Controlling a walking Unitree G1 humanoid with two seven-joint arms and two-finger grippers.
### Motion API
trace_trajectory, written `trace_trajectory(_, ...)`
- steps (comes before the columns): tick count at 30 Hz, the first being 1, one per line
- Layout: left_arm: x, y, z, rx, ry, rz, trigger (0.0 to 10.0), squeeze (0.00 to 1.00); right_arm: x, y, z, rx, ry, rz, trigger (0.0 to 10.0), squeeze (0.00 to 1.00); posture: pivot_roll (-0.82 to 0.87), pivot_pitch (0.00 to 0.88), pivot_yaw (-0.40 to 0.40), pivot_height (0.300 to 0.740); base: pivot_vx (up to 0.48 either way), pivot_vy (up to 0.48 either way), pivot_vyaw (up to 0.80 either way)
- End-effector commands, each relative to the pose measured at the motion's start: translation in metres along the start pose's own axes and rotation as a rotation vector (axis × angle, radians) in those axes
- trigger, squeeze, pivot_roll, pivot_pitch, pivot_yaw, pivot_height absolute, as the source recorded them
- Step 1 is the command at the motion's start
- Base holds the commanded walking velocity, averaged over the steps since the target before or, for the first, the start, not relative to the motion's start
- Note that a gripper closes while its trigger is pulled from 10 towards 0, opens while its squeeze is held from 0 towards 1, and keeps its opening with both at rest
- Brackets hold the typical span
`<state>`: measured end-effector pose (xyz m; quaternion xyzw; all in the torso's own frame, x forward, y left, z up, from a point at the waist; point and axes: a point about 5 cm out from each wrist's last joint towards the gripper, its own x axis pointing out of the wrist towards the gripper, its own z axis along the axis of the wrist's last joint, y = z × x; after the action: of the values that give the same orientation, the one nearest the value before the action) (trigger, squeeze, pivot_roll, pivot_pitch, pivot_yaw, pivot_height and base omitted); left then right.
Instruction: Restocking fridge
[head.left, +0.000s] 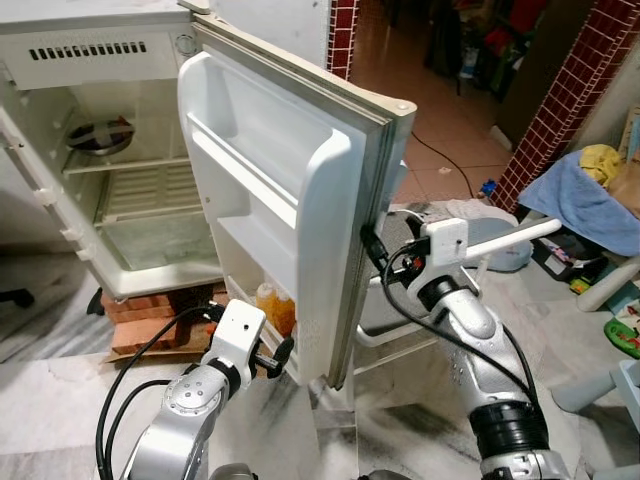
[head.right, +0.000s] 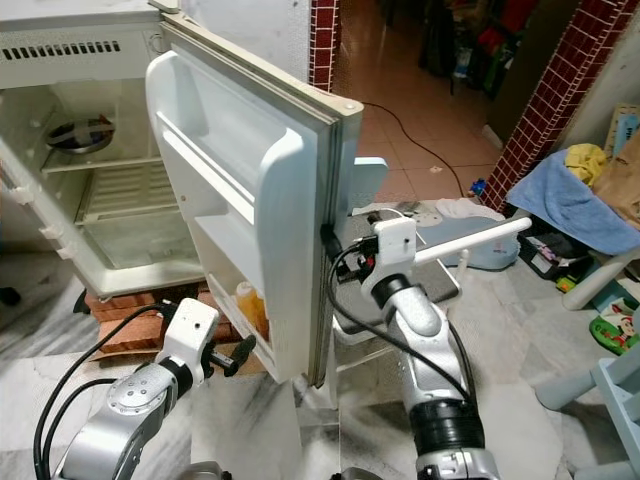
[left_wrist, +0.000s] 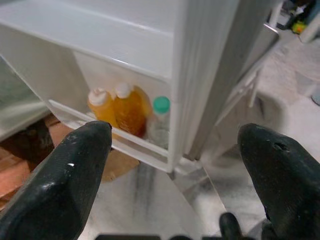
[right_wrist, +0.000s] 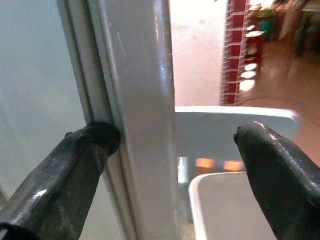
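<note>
The tall white fridge door stands wide open, and its long outer edge points toward the robot. The right hand is at that edge with its two black fingers spread wide, one finger touching the door's rim and the other out in open air; it has hold of nothing. The left hand is low down near the door's bottom corner, fingers wide apart and empty too. Between the door and the robot there is bare grey marble floor. The white fridge body sits on red bricks. Inside it, a round metal bowl rests on the top wire shelf. In the door's bottom rack stand two orange bottles with white caps, touching each other, and just beside them a clear bottle with a green cap. To the right is a blue cloth over some things, and a red tiled pillar stands behind it.
</note>
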<state>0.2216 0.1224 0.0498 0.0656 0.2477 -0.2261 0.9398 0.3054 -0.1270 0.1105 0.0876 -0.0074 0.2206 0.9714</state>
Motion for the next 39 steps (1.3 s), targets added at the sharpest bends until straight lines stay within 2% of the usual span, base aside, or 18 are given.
trace_trajectory(1, 0.0, -0.003, 0.002, 0.006, 0.004, -0.018, 10.0, 0.0, 0.014, 0.03, 0.029, 0.144, -0.093, 0.234, 10.0, 0.0, 0.15, 0.0, -0.062, 0.74, 0.0, 0.0, 0.0)
trace_trajectory(3, 0.0, -0.003, 0.002, 0.007, 0.008, -0.02, 10.0, 0.0, 0.007, 0.049, 0.038, 0.339, -0.09, 0.445, 10.0, 0.0, 0.15, 0.0, -0.065, 0.74, 0.0, 0.0, 0.0)
trace_trajectory(4, 0.0, -0.003, 0.002, 0.007, 0.008, -0.02, 10.0, 0.0, 0.007, 0.049, 0.038, 0.339, -0.09, 0.445, 10.0, 0.0, 0.15, 0.0, -0.065, 0.74, 0.0, 0.0, 0.0)
trace_trajectory(6, -0.001, -0.004, 0.002, 0.007, 0.013, -0.022, 10.0, 0.0, -0.001, 0.057, 0.041, 0.423, -0.073, 0.56, 10.0, 0.0, 0.15, 0.0, -0.067, 0.74, 0.0, 0.0, 0.0)
trace_trajectory(8, -0.002, -0.004, 0.002, 0.007, 0.016, -0.024, 10.0, 0.0, -0.005, 0.057, 0.038, 0.422, -0.053, 0.58, 10.0, 0.0, 0.15, 0.0, -0.067, 0.74, 0.0, 0.0, 0.0)
trace_trajectory(11, -0.003, -0.006, 0.003, 0.005, 0.038, -0.028, 10.0, 0.0, -0.007, 0.044, 0.019, 0.352, 0.004, 0.497, 10.0, 0.0, 0.15, 0.0, -0.066, 0.74, 0.0, 0.0, 0.0)
trace_trajectory(13, -0.003, -0.006, 0.003, 0.005, 0.041, -0.03, 10.0, 0.0, -0.007, 0.038, 0.015, 0.343, 0.014, 0.46, 10.0, 0.0, 0.15, 0.0, -0.067, 0.74, 0.0, 0.0, 0.0)
trace_trajectory(14, -0.003, -0.006, 0.003, 0.005, 0.041, -0.03, 10.0, 0.0, -0.007, 0.038, 0.015, 0.343, 0.014, 0.46, 10.0, 0.0, 0.15, 0.0, -0.067, 0.74, 0.0, 0.0, 0.0)
trace_trajectory(16, -0.003, -0.006, 0.004, 0.004, 0.044, -0.032, 10.0, 0.0, -0.012, 0.025, 0.008, 0.388, 0.037, 0.404, 10.0, 0.0, 0.14, 0.0, -0.068, 0.74, 0.0, 0.0, 0.0)
trace_trajectory(20, -0.003, -0.006, 0.005, 0.004, 0.044, -0.03, 10.0, 0.0, -0.022, 0.021, 0.002, 0.419, 0.091, 0.422, 10.0, 0.0, 0.14, 0.0, -0.073, 0.74, 0.0, 0.0, 0.0)
trace_trajectory(27, -0.006, -0.001, 0.009, 0.02, 0.023, 0.026, 10.0, 0.0, -0.029, 0.01, -0.011, 0.388, 0.155, 0.373, 10.0, 0.0, 0.15, 0.0, -0.082, 0.74, 0.0, 0.0, 0.0)
trace_trajectory(30, -0.013, 0.024, 0.012, 0.006, -0.008, 0.226, 10.0, 0.0, -0.028, 0.008, -0.011, 0.383, 0.152, 0.365, 10.0, 0.0, 0.15, 0.0, -0.086, 0.74, 0.0, 0.0, 0.0)
trace_trajectory(31, -0.013, 0.024, 0.012, 0.006, -0.008, 0.226, 10.0, 0.0, -0.028, 0.008, -0.011, 0.383, 0.152, 0.365, 10.0, 0.0, 0.15, 0.0, -0.086, 0.74, 0.0, 0.0, 0.0)
trace_trajectory(32, -0.017, 0.036, 0.01, 0.01, -0.01, 0.314, 10.0, 0.0, -0.029, 0.008, -0.012, 0.379, 0.154, 0.364, 10.0, 0.0, 0.16, 0.0, -0.087, 0.74, 0.0, 0.0, 0.0)
trace_trajectory(33, -0.017, 0.036, 0.01, 0.01, -0.01, 0.314, 10.0, 0.0, -0.029, 0.008, -0.012, 0.379, 0.154, 0.364, 10.0, 0.0, 0.16, 0.0, -0.087, 0.74, 0.0, 0.0, 0.0)
trace_trajectory(36, -0.04, 0.084, 0.001, -0.032, -0.014, 0.621, 10.0, 0.0, -0.029, 0.007, -0.015, 0.352, 0.175, 0.357, 10.0, 0.0, 0.17, 0.0, -0.097, 0.74, 0.0, 0.0, 0.0)
trace_trajectory(38, -0.055, 0.109, -0.007, -0.044, -0.005, 0.748, 10.0, 0.0, -0.028, 0.008, -0.016, 0.334, 0.185, 0.369, 10.0, 0.0, 0.17, 0.0, -0.101, 0.74, 0.0, 0.0, 0.0)
trace_trajectory(39, -0.055, 0.109, -0.007, -0.044, -0.005, 0.748, 10.0, 0.0, -0.028, 0.008, -0.016, 0.334, 0.185, 0.369, 10.0, 0.0, 0.17, 0.0, -0.101, 0.74, 0.0, 0.0, 0.0)
